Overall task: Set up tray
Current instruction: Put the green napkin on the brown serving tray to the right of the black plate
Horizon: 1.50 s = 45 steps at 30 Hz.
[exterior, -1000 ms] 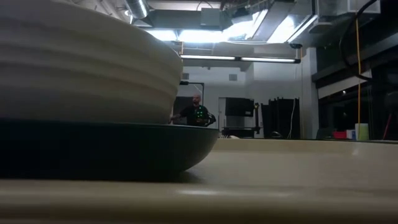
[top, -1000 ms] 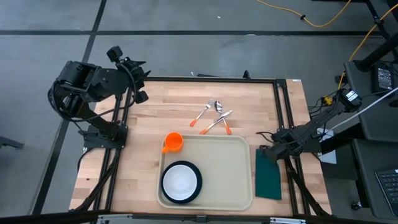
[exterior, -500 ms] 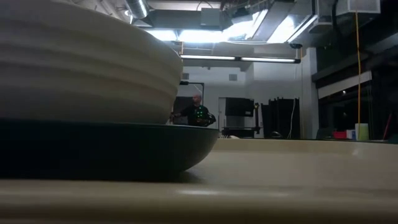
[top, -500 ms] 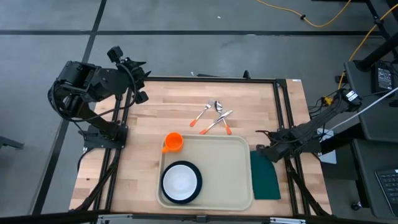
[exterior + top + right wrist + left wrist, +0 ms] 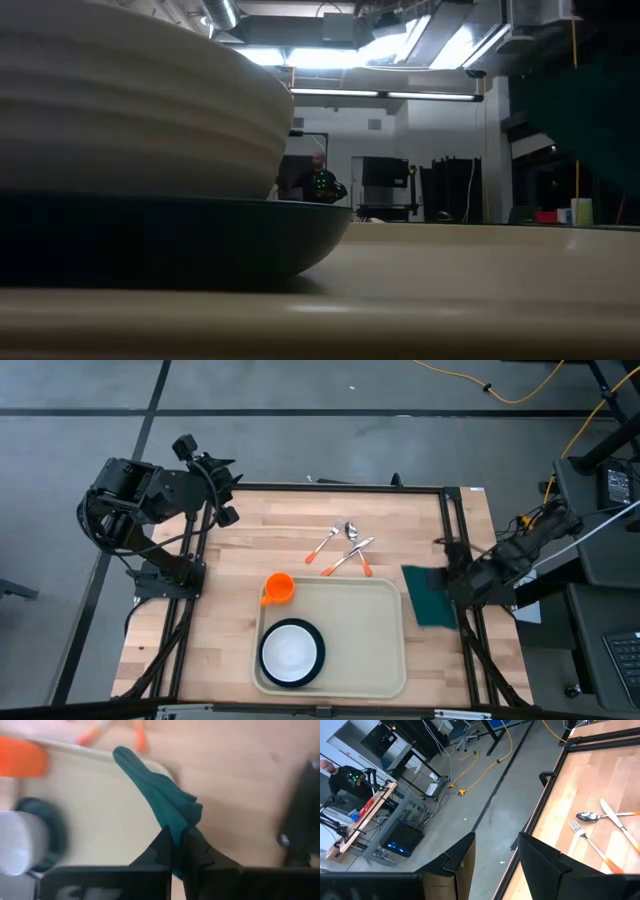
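done: bowl (image 5: 291, 653) sat on tray (image 5: 375, 650) | right gripper (image 5: 176, 851) pinched napkin (image 5: 162, 805) between closed fingers | left: cutlery (image 5: 345, 548), napkin unplaced

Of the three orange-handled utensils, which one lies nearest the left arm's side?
The fork: it lies leftmost, apart from the spoon and knife, which cross each other.

Two dark, near-black jointed arms are shown, each built of blocky housings linked by slimmer segments. The left arm (image 5: 150, 500) is seen with black cables looped about its bulky base and a small camera module at its wrist. The right arm (image 5: 500, 565) is trailed by cables. Each pincer is formed of two flat, angular matte-black fingers (image 5: 540, 865).
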Motion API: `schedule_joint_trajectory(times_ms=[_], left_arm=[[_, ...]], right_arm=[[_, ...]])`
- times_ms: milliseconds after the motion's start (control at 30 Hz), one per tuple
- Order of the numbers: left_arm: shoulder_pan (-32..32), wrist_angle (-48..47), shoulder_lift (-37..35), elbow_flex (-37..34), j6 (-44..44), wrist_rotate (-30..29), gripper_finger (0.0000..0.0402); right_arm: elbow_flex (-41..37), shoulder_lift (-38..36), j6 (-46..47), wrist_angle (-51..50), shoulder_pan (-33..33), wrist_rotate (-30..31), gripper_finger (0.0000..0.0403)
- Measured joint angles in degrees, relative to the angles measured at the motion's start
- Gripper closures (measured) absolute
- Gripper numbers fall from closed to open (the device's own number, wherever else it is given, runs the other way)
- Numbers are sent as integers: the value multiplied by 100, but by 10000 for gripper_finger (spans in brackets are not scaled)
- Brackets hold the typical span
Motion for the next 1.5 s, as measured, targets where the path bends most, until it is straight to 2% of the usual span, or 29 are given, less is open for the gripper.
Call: schedule_joint_trajectory(times_ms=[167,333,533,667,833,1100,1300,1500], left_arm=[[0,1,0,0,-75,13,258],[0,3,0,0,-199,135,258],[0,4,0,0,-404,136,258],[-33,4,-1,0,-496,133,258],[-106,4,0,0,-497,133,258],[-142,2,0,0,-600,133,258],[-142,4,0,0,-600,131,258],[-142,4,0,0,-600,129,259]], right_arm=[[754,220,-1409,-34,-555,612,387],[1366,564,-3208,324,-1385,686,387],[1744,1119,-5646,1254,-2428,276,387],[1747,1503,-6682,1609,-2919,-200,387],[1745,1872,-7391,1636,-3037,-407,387],[1745,2299,-8004,2424,-3035,-709,387],[1204,2452,-7927,3211,-2859,-1097,387],[439,2420,-7354,3905,-2437,-1177,387]])
